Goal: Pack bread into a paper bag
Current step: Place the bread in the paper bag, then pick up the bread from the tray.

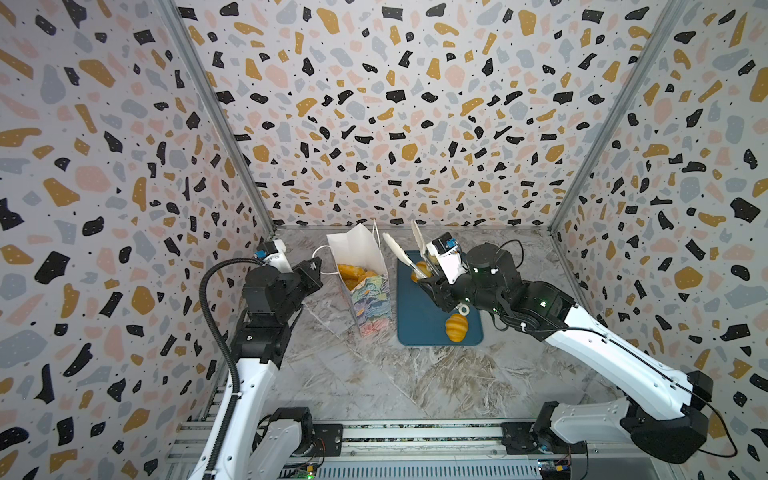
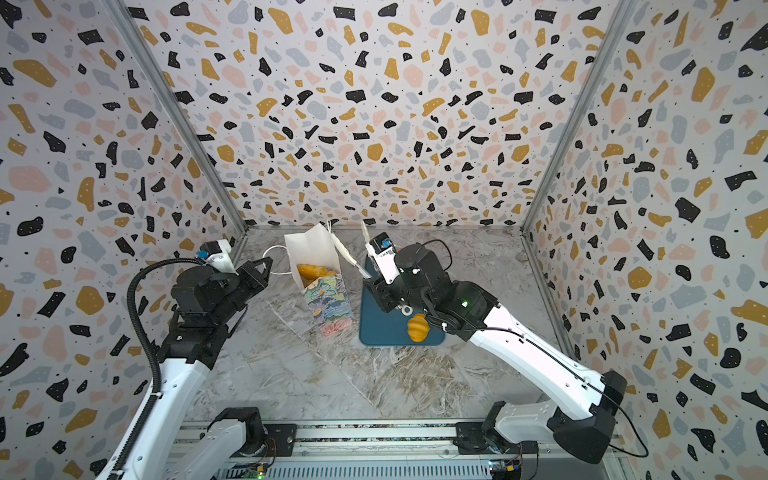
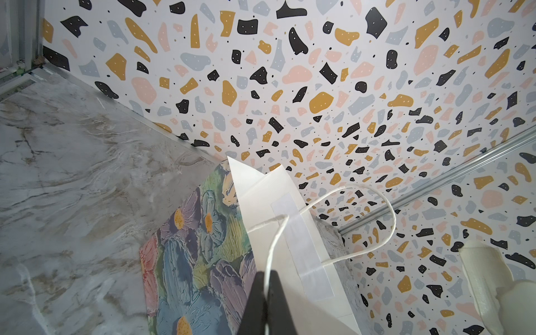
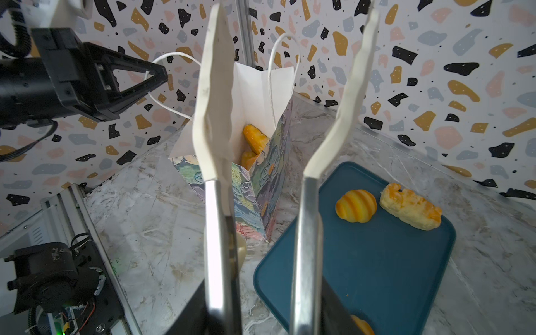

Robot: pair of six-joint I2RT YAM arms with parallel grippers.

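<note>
**A:** Where did the bag (image 1: 365, 286) stand?

**B:** Upright on the surface (image 1: 374, 382), mouth open, white inside. Some bread (image 1: 353, 274) lay in it already (orange pieces, low against one wall).

**A:** And the left pincer (image 1: 318, 266)?

**B:** Pressed together on the bag's cord handle (image 3: 377, 203), at the side of the bag away from the tray (image 1: 419, 328).

**A:** The tray was close?

**B:** Just beside the bag, on the right arm's side.

**A:** What did the right pincer (image 1: 432, 286) have?

**B:** It pinched the metal shafts of the tongs (image 4: 214, 116). Their white tips were spread with nothing between them, raised near the bag's rim.

**A:** Any bread outside the bag?

**B:** Yes, on the tray. The right wrist view showed a striped roll (image 4: 356, 206) next to a crumb-topped piece (image 4: 410, 208), close but apart. Both top views showed a roll (image 1: 456, 327) at the tray's end nearest the arm bases; whether it was the same striped one, I couldn't tell.
</note>
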